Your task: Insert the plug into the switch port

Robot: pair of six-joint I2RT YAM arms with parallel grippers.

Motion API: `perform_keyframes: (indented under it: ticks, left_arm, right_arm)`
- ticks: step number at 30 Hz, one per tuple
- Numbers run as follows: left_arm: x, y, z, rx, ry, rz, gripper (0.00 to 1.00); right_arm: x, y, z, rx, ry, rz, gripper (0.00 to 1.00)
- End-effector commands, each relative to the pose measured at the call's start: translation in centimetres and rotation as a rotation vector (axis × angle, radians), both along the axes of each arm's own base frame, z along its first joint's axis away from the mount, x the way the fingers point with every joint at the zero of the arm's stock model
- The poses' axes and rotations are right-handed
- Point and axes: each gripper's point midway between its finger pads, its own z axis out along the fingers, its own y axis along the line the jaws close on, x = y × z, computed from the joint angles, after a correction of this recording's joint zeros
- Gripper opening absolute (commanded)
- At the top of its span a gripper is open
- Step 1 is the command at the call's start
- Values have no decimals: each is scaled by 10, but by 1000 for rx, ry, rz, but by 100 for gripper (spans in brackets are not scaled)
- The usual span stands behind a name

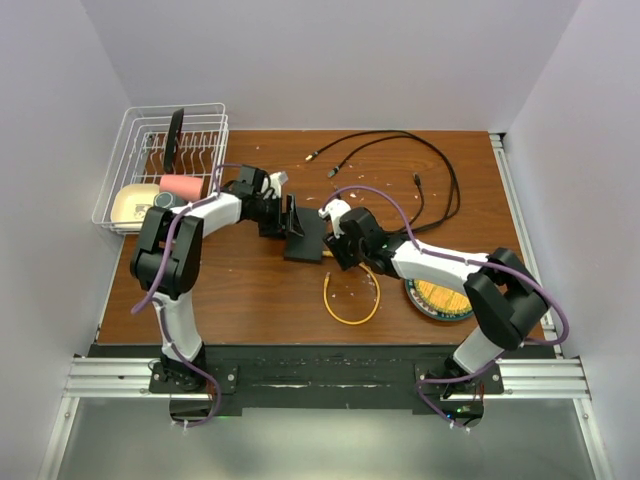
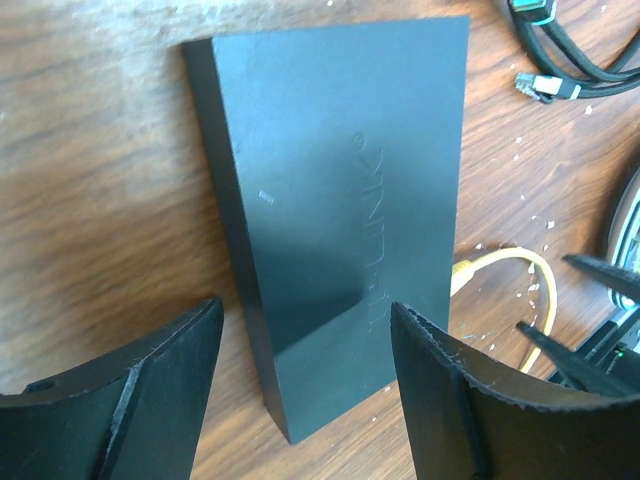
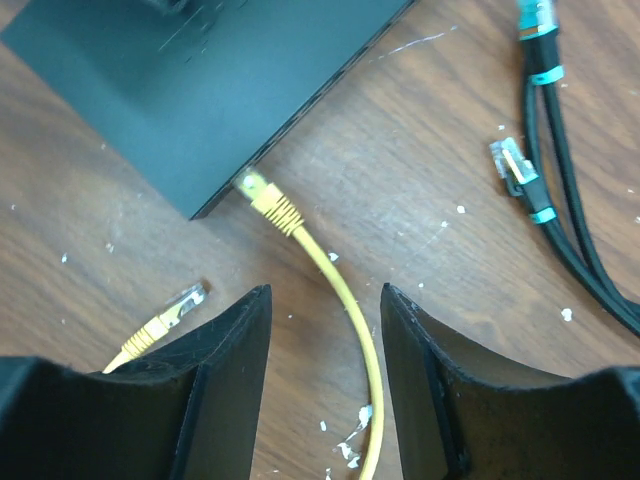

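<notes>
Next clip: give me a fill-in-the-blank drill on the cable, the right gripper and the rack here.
1. The cable whose plug meets the switch is ___ in colour.
2. The right gripper has its jaws ___, that cable running between them.
3. The wire rack stands at the far ___ corner of the table.
Missing words: yellow; open; left.

The plug of the yellow cable sits in the switch, near its corner. The jaws stand open astride the cable, clear of it.
</notes>
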Motion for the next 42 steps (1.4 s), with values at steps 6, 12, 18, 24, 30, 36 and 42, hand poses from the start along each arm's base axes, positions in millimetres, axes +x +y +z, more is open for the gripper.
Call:
perform_keyframes:
  ticks: [6,12,18,24,30,36,42]
  left_arm:
    - [10,-7,4,-38,-7,-47,72]
    - [10,-8,2,-43,1,-51,71]
    - [10,-12,1,-62,7,-66,70]
    - [8,-13,-1,-65,15,-78,70]
    - [7,-13,-5,-63,22,-87,69]
    - [7,-14,-8,-68,31,-91,68]
    - [9,-14,-6,-69,28,-94,68]
  right_arm:
    - [5,30,4,77,-1,105,45]
    - [5,34,-5,80,12,111,44]
    - [8,33,-12,66,16,96,44]
    - [13,34,-9,64,3,91,43]
    - [15,25,12,79,-69,62,61]
    - [21,24,0,35,-56,48,66]
    - [23,23,-16,4,-27,45,58]
